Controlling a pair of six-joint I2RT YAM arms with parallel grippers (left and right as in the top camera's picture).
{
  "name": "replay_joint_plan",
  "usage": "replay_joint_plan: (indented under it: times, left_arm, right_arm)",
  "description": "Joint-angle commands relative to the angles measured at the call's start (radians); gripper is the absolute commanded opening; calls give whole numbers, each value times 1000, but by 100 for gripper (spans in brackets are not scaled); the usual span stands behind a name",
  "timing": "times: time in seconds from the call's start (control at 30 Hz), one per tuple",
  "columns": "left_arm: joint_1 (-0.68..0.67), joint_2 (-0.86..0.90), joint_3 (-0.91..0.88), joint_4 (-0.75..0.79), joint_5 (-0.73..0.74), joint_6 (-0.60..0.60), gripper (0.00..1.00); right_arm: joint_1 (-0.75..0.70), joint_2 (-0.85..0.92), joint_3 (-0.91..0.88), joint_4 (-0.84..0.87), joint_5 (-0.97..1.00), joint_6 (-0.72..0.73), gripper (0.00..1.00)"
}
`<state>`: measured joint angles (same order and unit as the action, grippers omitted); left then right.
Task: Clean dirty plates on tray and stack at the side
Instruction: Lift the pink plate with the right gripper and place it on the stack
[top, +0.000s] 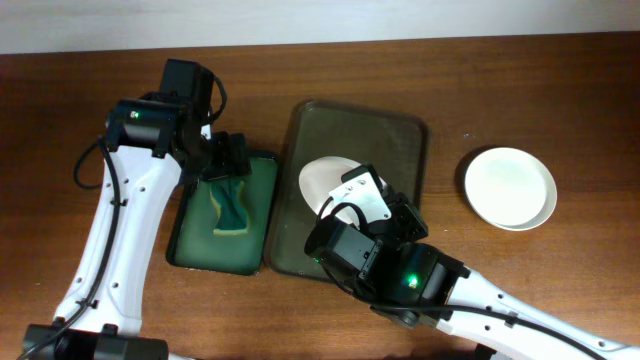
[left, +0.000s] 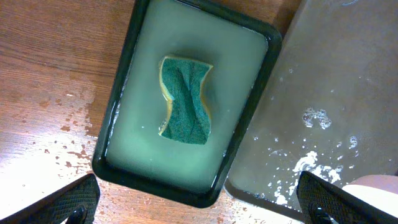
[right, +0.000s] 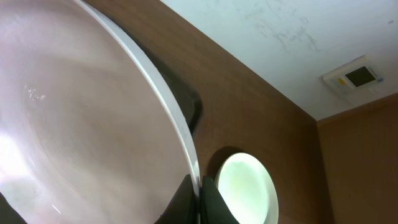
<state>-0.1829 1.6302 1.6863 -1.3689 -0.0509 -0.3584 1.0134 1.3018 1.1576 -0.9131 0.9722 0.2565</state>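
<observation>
left claw: left gripper (left: 198, 196) hangs wide open with nothing in it, both fingers spread out to the sides of the wrist view

right claw: right gripper (right: 200, 199) is pinched tight on the rim of a white plate (top: 325, 178), tipped up on edge

where the plate is: above the left half of the big brown tray (top: 360, 108), held up off it. can't see any teal smear from these angles, so no idea if it's wiped yet

sponge: green sponge (left: 185, 99) sits in milky water in the small green tray (left: 124, 93), just left of the big tray

the relation that matters: sponge is right under the left claw, and its long axis runs near-to-far along the small tray. the open fingers sit either side of that axis, so they look lined up to close across its narrow waist

nearer arm: left one by a mile, the right is busy with the plate

my guess for next: left stays still while the right moves the plate rightward over the big tray, then opens

stack spot: clean plate (top: 510, 187) on the wooden table (top: 90, 90), well right of the big tray. can't tell if it's one or more
</observation>
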Motion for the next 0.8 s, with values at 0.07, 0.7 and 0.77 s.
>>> replay_joint_plan:
  times: [0.07,0.7,0.77]
  left_arm:
    - [1,-15,8,-1,10,8,100]
    - [1,-15,8,-1,10,8,99]
    - [1,-15,8,-1,10,8,100]
  right_arm:
    - [0,3,3,0,34,14,4]
    - [-298,3,3,2,-295,128,5]
    - [-418,3,3,21,-480,135,6]
